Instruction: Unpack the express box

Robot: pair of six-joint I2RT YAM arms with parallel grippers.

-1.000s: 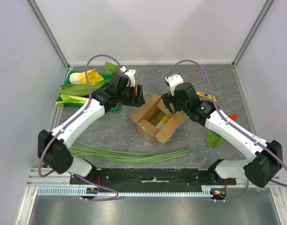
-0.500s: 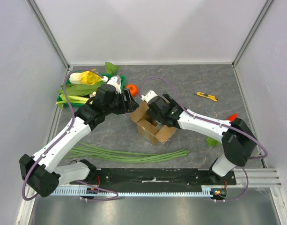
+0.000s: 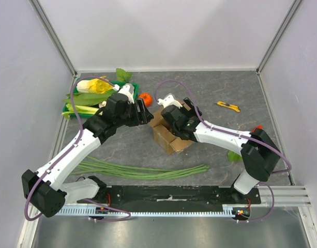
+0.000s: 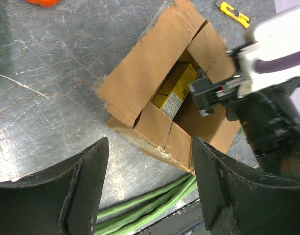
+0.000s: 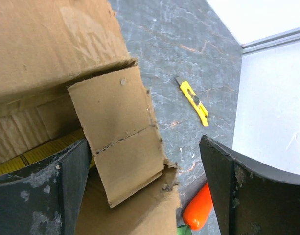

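The express box [image 3: 170, 140] is a small brown cardboard box standing open mid-table. Its flaps are spread in the left wrist view [image 4: 150, 63], and a slim yellow carton [image 4: 175, 90] lies inside. My right gripper [image 3: 172, 120] is open and reaches down into the box's right side, with one small flap [image 5: 115, 112] between its fingers; it holds nothing [image 5: 145, 191]. The carton's edge [image 5: 32, 152] shows by its left finger. My left gripper [image 3: 147, 114] is open and empty, just left of the box and above the table [image 4: 150, 196].
A green tray [image 3: 131, 86] of leafy vegetables stands at the back left, an orange tomato [image 3: 145, 96] beside it. Long green beans [image 3: 142, 170] lie in front of the box. A yellow utility knife [image 3: 228, 106], an orange-red vegetable [image 5: 201, 208] and a green leaf [image 3: 235, 154] lie to the right.
My right gripper has dipped into the box's right side. The left arm has drawn back to the left. The box's flaps are still spread open.
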